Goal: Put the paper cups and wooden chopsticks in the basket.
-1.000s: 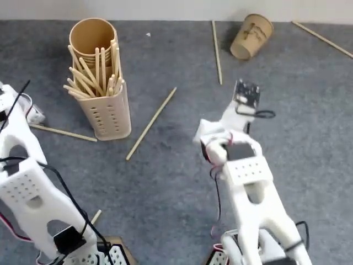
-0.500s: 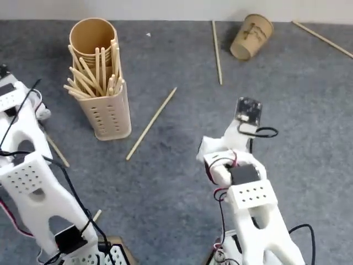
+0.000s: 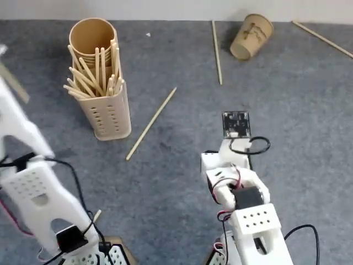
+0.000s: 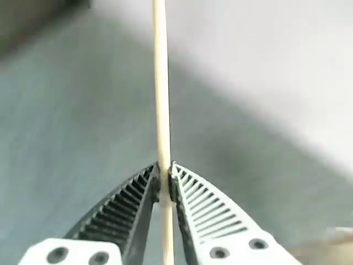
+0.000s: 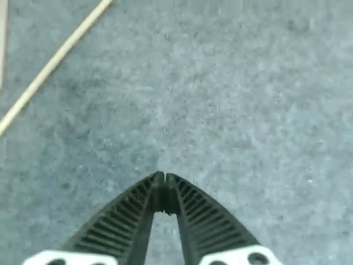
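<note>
Basket: the pale perforated basket (image 3: 110, 118) stands upright at the left of the grey surface (image 3: 182, 182).
Inside it: nested paper cups (image 3: 91, 36) with a bundle of chopsticks (image 3: 94, 74) leaning against them, their ends fanning out over the rim.
Fallen cup: one paper cup (image 3: 251, 36) lies on its side at the far edge, well apart from the basket.
Its print: dark marks on the side, too small to read.
Loose sticks: the far chopstick (image 3: 217, 52) lies just beside the fallen cup. The corner chopstick (image 3: 322, 38) lies at the far right. The middle chopstick (image 3: 151, 123) lies slanted near the basket's foot, apart from it. A short stick end (image 3: 96, 216) shows by the left arm's base.
Left tool: the left tool (image 4: 164, 171) is clamped on the held chopstick (image 4: 161, 83), which runs straight out past its tips, raised off the surface.
Right tool: the right tool (image 5: 164, 182) has its tips pressed together with nothing between them, above bare surface. A loose chopstick (image 5: 52, 66) lies slanted ahead of it, not touching.
</note>
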`<state>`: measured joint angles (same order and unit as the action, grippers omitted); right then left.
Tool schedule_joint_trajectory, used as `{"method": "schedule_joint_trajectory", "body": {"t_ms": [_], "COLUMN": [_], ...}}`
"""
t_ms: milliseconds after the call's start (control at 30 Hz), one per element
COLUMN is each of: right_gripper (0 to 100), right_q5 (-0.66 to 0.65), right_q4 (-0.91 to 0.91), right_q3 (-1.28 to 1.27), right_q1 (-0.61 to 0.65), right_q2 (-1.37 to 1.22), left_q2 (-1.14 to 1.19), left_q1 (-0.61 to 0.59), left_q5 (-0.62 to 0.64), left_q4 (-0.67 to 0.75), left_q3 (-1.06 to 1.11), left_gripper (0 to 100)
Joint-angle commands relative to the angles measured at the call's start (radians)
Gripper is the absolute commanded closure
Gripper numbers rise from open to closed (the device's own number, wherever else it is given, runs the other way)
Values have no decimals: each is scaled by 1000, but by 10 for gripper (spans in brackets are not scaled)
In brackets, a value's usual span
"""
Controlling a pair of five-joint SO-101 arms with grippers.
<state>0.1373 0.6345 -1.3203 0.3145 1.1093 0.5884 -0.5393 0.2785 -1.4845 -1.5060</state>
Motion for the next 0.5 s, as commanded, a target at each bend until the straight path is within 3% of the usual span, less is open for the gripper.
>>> {"method": "schedule_joint_trajectory", "body": {"t_ms": [0,167,233,467], "right_gripper": [978,978,978,978], "right_q5": [-11,-12,-12,-77], "right_q4": [-93,-150,-150,-147], "right_q3": [-44,-128,-140,-142], "right_q1": [2,2,2,4], "right_q2": [74,148,173,205], "left_q2": [-79,-127,-110,-33], "left_q1": [163,302,344,432], "left_q5": [-9,-18,-89,-153], "left_q4": [77,152,158,150], "left_q3": [-160,-147,-151,-153], "left_gripper": [995,993,995,995]}}
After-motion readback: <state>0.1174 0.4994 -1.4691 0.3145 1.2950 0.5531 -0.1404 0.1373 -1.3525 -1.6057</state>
